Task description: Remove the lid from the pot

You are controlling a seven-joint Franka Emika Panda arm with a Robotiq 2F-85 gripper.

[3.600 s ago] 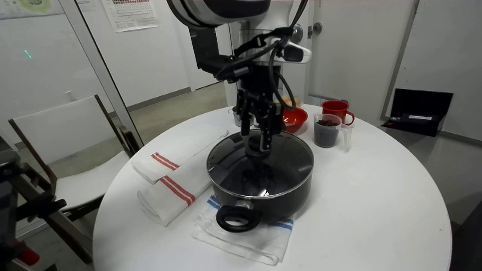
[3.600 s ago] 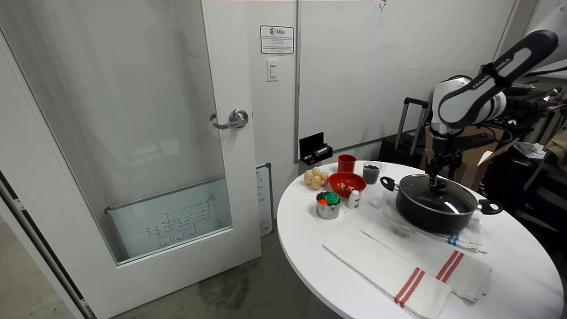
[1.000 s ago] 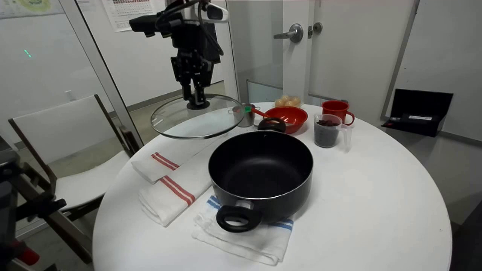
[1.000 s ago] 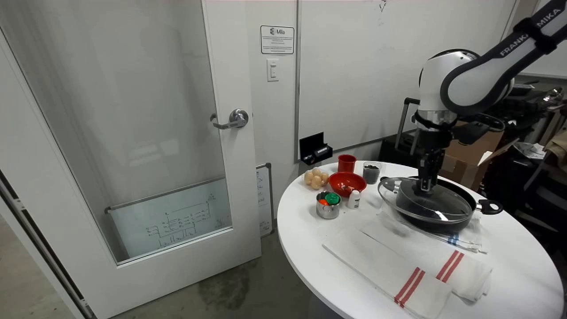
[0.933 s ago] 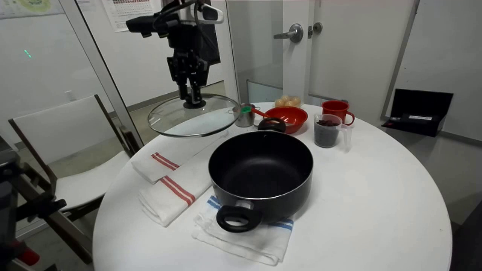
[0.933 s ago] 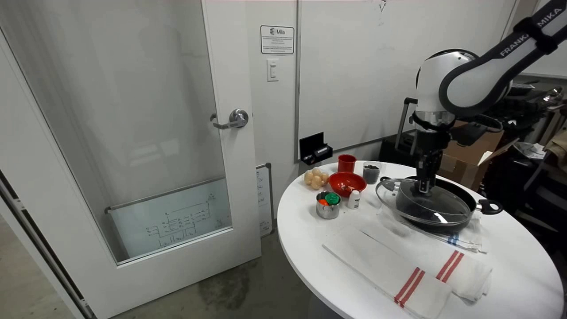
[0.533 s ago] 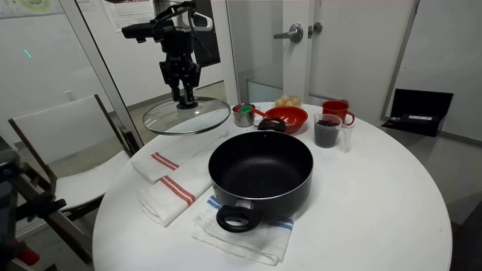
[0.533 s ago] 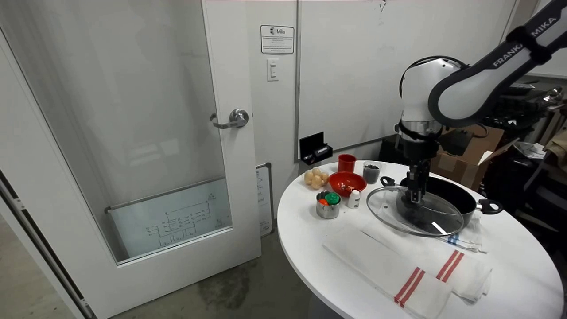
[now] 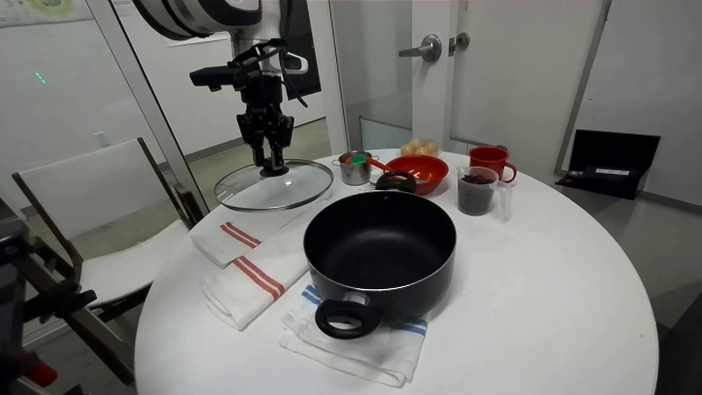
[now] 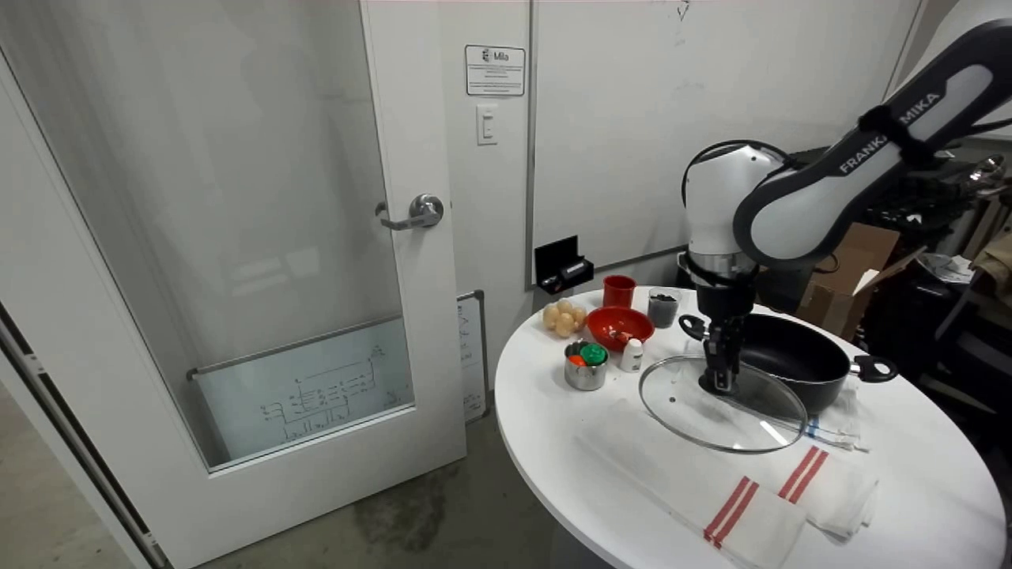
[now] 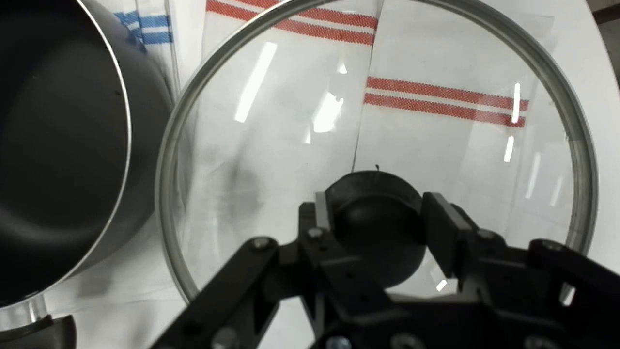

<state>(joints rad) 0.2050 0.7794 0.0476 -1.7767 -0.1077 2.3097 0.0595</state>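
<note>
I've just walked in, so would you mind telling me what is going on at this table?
A robot arm is taking a lid off: its gripper is shut on the black knob of a round glass lid. The lid is clear of the pot and appears to be held in the air beside it, over the red-striped white towels. The pot stands open, at least partly on a white towel with blue stripes.

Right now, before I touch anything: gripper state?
Gripper: closed on the black knob, holding the glass lid off the pot.
</note>
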